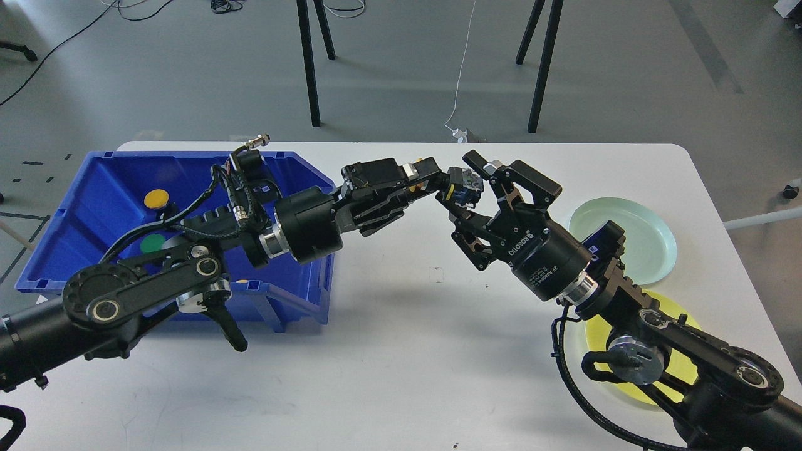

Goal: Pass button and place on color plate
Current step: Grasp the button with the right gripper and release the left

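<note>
Head view: handover point is mid-air above the white table (pixel 401 376), roughly midway between the blue bin (pixel 113 188) and the pale green plate (pixel 626 235). Left gripper (pixel 442 181) is clamped on the button (pixel 465 186); right gripper (pixel 473 194) has its fingers spread wide around it, one above and one below, not closed on it. Button reads as a small rigid pushbutton switch: dark body, bluish and metallic bits, a yellow patch showing at the left fingertips; cap colour can't be told from here. Judgement: light, stiff, hard plastic, likely slick and easy to twist in flat pads, so take it across the body on the free end away from the left fingers. Yellow plate (pixel 686 369) sits nearer me than the green plate, partly under the right arm. More buttons (yellow (pixel 156 199), green (pixel 152 243)) are in the bin.
</note>
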You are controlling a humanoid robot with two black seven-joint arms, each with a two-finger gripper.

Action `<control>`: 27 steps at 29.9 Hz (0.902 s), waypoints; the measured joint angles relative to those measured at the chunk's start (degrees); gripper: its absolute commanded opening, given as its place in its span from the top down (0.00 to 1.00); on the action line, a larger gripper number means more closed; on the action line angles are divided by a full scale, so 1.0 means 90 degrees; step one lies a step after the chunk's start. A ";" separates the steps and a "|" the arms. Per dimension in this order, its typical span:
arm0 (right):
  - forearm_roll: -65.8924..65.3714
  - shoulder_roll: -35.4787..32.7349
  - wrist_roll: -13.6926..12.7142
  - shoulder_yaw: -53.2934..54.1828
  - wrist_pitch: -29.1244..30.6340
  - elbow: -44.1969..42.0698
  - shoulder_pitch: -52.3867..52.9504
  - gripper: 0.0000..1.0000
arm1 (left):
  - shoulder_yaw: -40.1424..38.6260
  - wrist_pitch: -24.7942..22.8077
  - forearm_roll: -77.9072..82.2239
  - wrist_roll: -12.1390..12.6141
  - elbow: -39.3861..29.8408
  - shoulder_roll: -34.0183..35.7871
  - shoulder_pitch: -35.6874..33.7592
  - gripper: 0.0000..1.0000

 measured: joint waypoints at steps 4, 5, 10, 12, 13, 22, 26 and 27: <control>0.0002 0.0036 -0.0001 -0.0037 -0.0128 0.0055 -0.0009 0.93 | -0.0008 0.0009 -0.0003 -0.0006 0.0000 -0.0005 0.0000 0.94; 0.0008 0.0044 -0.0001 -0.0061 -0.0217 0.0067 -0.0013 0.99 | -0.0010 0.0012 -0.0003 -0.0005 0.0000 -0.0006 0.0002 0.94; 0.0043 0.0056 0.0001 -0.0118 -0.0446 0.0102 -0.0059 1.00 | -0.0009 0.0017 -0.0002 0.0002 0.0003 -0.0010 0.0027 0.88; 0.0060 0.0056 0.0001 -0.0120 -0.0467 0.0103 -0.0081 1.00 | -0.0009 0.0029 -0.0002 0.0002 0.0003 -0.0012 0.0056 0.76; 0.0063 0.0055 0.0001 -0.0121 -0.0473 0.0103 -0.0086 1.00 | -0.0009 0.0034 -0.0002 0.0002 0.0003 -0.0012 0.0070 0.60; 0.0083 -0.0019 0.0000 -0.0105 -0.0628 0.0231 -0.0173 1.00 | -0.0177 -0.0009 -0.0049 0.0002 -0.0012 -0.0028 0.0104 0.11; 0.0075 -0.0076 0.0000 -0.0034 -0.0627 0.0321 -0.0321 1.00 | -0.0198 -0.0014 -0.0050 0.0002 -0.0012 -0.0030 0.0126 0.11; 0.0073 -0.0180 0.0000 0.0011 -0.0627 0.0391 -0.0409 1.00 | -0.0201 -0.0012 -0.0050 0.0002 -0.0012 -0.0030 0.0131 0.11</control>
